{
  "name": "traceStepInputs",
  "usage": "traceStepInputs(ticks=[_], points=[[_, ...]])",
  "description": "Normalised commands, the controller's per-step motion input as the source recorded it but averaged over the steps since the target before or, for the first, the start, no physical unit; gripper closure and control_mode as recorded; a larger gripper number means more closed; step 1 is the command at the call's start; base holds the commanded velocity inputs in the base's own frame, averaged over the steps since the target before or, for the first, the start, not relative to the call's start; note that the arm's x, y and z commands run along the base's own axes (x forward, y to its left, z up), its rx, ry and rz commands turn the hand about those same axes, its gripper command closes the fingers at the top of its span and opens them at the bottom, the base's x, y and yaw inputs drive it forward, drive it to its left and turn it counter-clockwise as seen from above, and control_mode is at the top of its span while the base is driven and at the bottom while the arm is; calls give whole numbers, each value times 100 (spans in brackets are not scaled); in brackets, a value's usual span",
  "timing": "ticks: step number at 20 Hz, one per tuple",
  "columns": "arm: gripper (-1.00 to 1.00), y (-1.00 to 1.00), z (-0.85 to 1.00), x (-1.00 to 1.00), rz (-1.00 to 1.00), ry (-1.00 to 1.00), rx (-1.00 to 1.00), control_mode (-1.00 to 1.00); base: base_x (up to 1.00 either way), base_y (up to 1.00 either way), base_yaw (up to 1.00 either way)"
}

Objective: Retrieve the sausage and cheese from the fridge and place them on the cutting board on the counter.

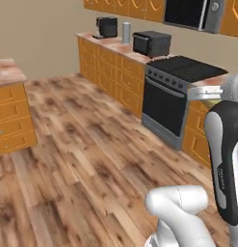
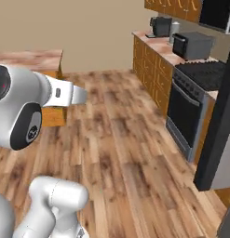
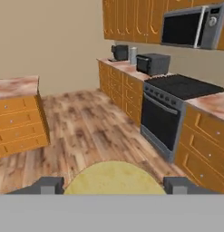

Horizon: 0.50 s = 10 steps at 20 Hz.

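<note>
Wood-plank flooring (image 1: 82,144) runs wide through this kitchen, and low in the hand view a pale yellow rounded lump, the cheese (image 3: 114,178), sits between the two dark fingertips (image 3: 47,185) of the hand (image 3: 114,186). The hand is spread wide around the cheese, a fingertip at each side of it; whether the tips press on it I cannot tell. Beyond the cheese the floor stretches to a black-fronted stove (image 3: 165,115) set into the counter (image 3: 127,67) along the right wall, marbled reddish and white over orange drawers. On that counter stand a dark toaster oven (image 3: 153,63), a grey canister (image 3: 133,55) and a black coffee maker (image 3: 119,52). A microwave (image 3: 191,26) hangs above the stove among orange wall cabinets (image 3: 131,20). To the left stands a separate island (image 3: 18,113) with the same marbled top. The white arm (image 2: 23,107) rises in the foreground of both base views.
</note>
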Motion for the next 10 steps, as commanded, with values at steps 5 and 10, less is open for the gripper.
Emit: traceStepInputs(ticks=[5,10], points=[[100,0,0,0,0,0,0,100,-27,4,100],[100,0,0,0,0,0,0,100,-29,22,98]])
